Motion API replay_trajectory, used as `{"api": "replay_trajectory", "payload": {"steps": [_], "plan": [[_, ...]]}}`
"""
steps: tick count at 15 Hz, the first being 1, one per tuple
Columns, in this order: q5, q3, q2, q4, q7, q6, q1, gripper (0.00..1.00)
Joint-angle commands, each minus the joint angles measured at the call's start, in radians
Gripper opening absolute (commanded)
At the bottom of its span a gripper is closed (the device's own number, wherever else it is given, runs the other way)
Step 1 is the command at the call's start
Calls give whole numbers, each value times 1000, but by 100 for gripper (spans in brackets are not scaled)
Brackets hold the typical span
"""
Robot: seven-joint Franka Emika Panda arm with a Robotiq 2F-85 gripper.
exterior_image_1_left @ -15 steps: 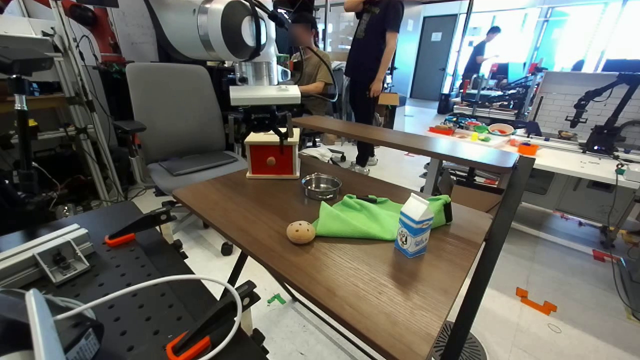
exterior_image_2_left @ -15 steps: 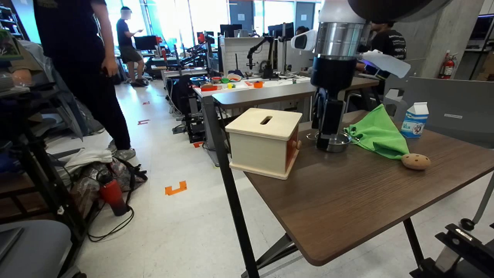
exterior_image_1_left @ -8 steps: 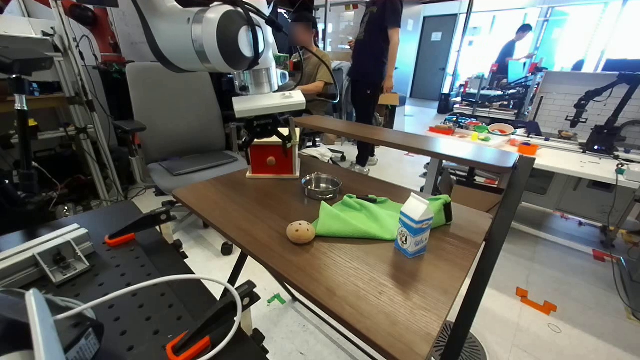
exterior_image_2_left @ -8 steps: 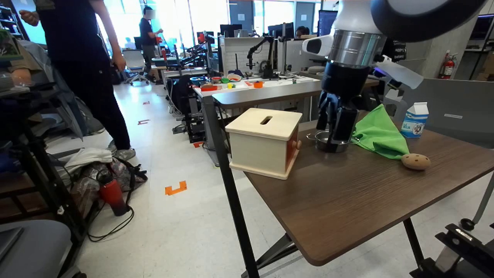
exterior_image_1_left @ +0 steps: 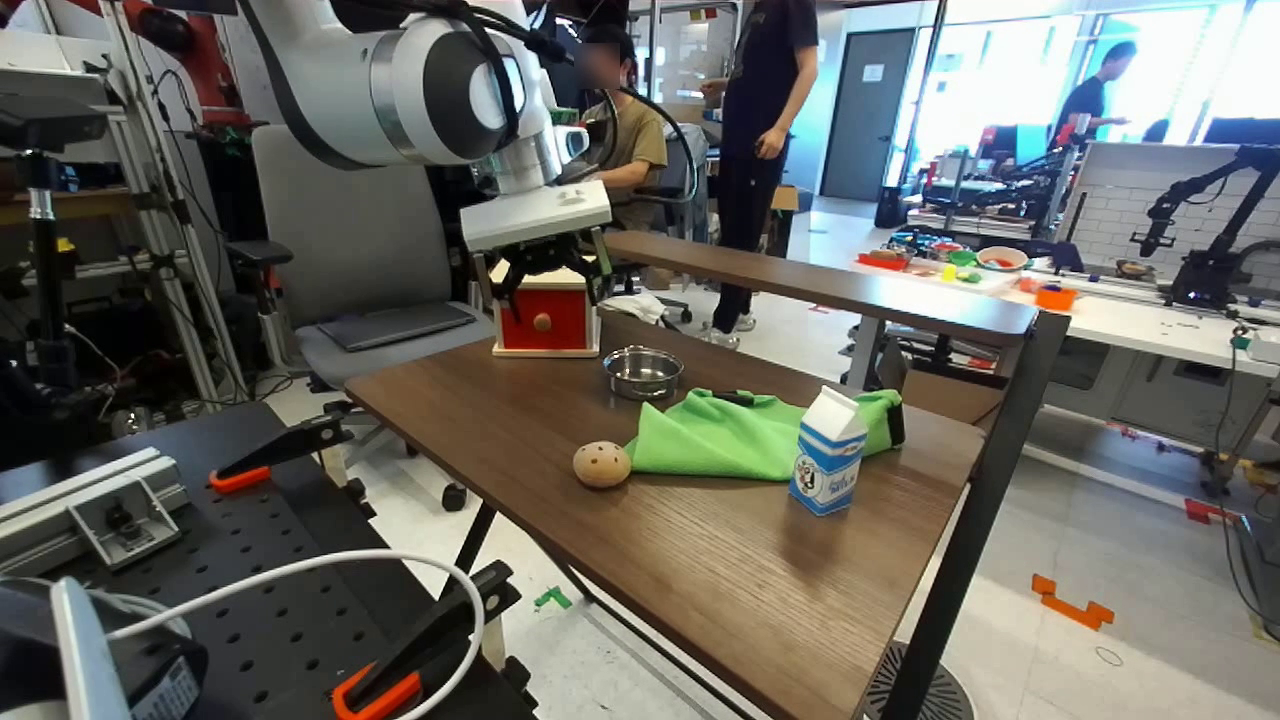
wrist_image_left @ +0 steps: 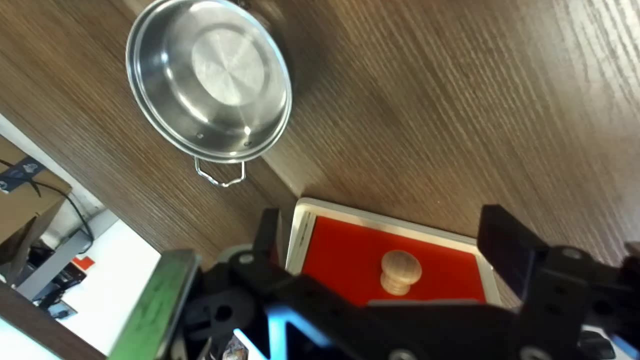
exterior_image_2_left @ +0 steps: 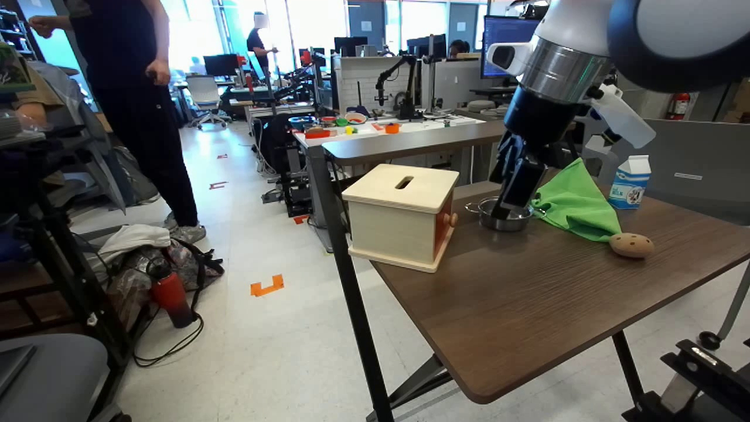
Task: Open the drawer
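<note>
As the box [exterior_image_2_left: 389,231] stands near one end of the counter [exterior_image_1_left: 690,540] with its front facing inward, the closed drawer [wrist_image_left: 350,260] inside it would slide out over the counter rather than into the air. The fingers [wrist_image_left: 505,250] are spread, hold nothing and slant — presumably to line up with the knob [wrist_image_left: 401,270], which they do not touch. The pot [wrist_image_left: 227,67] sits near the box, off to one side of its front; in an exterior view the fingers hide part of it, so a low, wide approach could knock it. The cloth [exterior_image_1_left: 730,440], carton [exterior_image_1_left: 828,460] and spotted ball [exterior_image_1_left: 602,466] are farther out — by my guess no bar to the pull itself.
</note>
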Motion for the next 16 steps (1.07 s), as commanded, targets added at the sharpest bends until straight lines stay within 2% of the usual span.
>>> {"api": "replay_trajectory", "payload": {"steps": [1, 4, 6, 16], "plan": [[-64, -105, -33, -55, 162, 54, 92, 100], [-54, -146, -24, -67, 269, 65, 136, 100], [-39, -144, -15, -72, 318, 60, 145, 100], [4, -88, 28, -77, 430, 140, 122, 100]]}}
